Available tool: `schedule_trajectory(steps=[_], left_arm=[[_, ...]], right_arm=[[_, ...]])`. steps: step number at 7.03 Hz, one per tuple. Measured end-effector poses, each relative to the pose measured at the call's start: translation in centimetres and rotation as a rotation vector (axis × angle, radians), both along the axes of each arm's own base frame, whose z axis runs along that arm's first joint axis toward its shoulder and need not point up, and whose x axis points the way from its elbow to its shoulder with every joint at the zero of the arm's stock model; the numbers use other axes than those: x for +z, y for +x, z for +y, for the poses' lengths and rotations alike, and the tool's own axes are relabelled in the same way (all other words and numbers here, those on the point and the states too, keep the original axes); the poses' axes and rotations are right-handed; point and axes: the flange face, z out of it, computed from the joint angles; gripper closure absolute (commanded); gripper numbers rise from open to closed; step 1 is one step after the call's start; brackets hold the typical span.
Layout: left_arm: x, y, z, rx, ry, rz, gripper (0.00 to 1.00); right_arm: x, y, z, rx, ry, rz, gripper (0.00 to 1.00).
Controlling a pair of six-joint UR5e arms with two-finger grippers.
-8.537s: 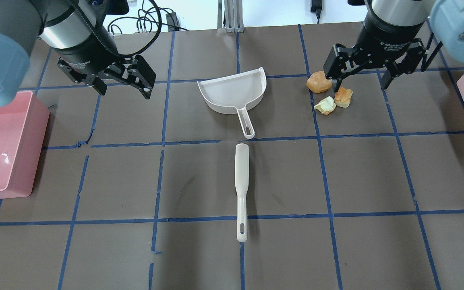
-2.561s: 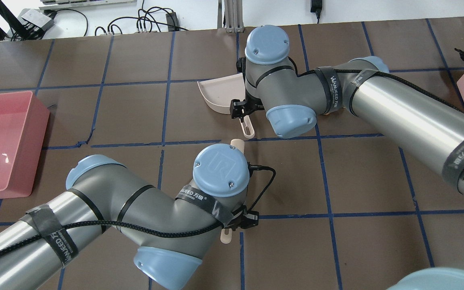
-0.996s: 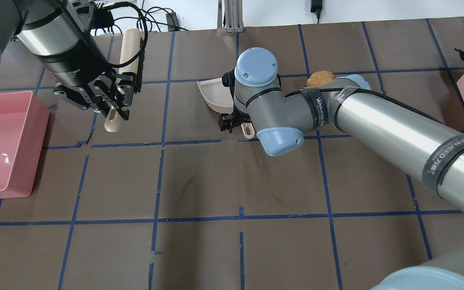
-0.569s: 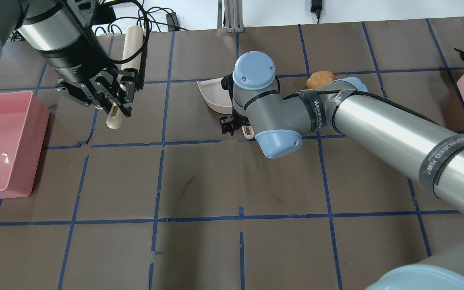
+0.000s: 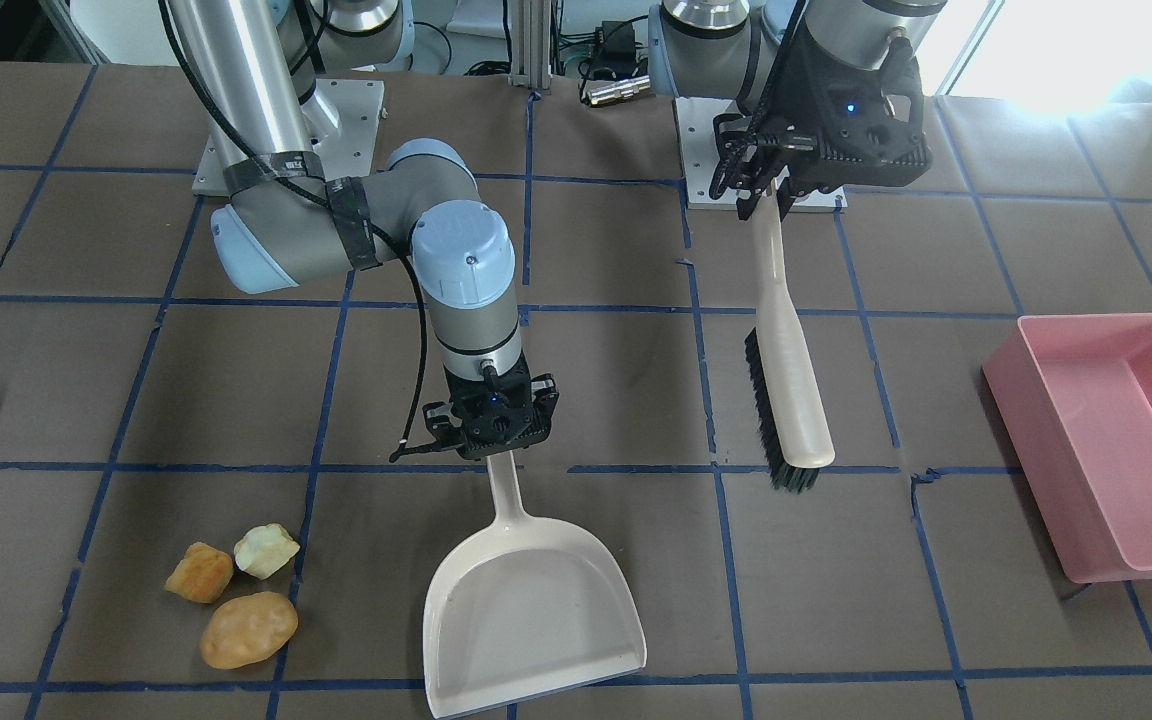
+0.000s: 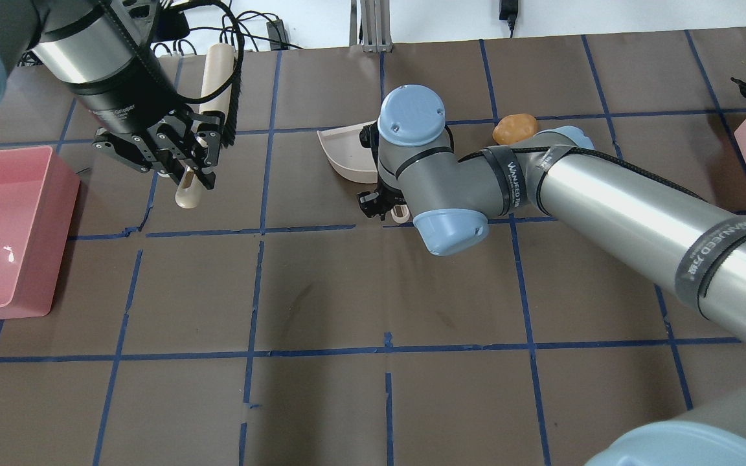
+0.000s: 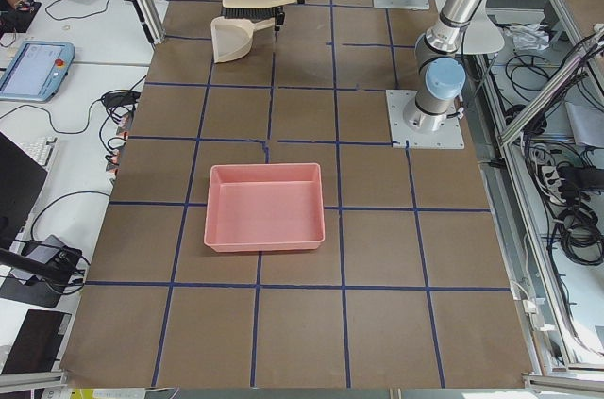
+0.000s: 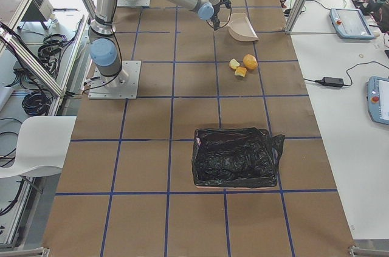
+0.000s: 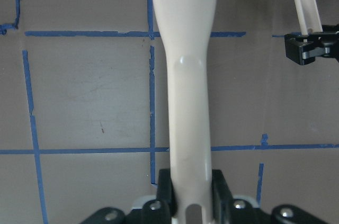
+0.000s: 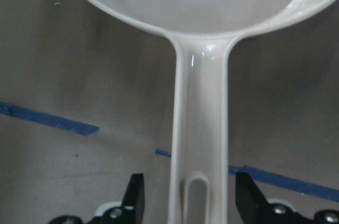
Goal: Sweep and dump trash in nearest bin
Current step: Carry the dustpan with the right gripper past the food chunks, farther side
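Lower left of the front-facing view: the trash, three lumps bunched close on the table, with the orange-brown lump (image 5: 248, 629) nearest and the golden-brown chunk (image 5: 199, 572) and pale yellow-green chunk (image 5: 266, 550) behind it; overhead, the right arm hid both chunks. Bottom centre, beside them, lay the cream dustpan (image 5: 526, 620), the right gripper (image 5: 492, 447) straddling its handle with fingers parted and a gap on each side. Farther back, upper right, the left gripper (image 5: 766, 195) clamped the handle of the brush (image 5: 786, 360), raised above the table; a pink bin (image 5: 1096, 440) sat at the right edge.
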Motion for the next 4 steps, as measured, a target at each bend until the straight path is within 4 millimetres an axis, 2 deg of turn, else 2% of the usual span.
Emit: schedule_trajectory(steps=[1,2,4], left_arm=[[0.07,0.0,0.02,0.0,-0.002,0.0,1.0],[0.1,0.0,0.03,0.0,-0.002,0.0,1.0],[0.13,0.02,0.09,0.0,-0.002,-0.001,1.0]], right_arm=[[0.08,-0.01,-0.07,0.003,-0.002,-0.001,0.47],[0.12,-0.02,-0.09,0.003,-0.003,-0.001,0.57],[0.29,-0.07,-0.16,0.004,-0.006,-0.002,0.9]])
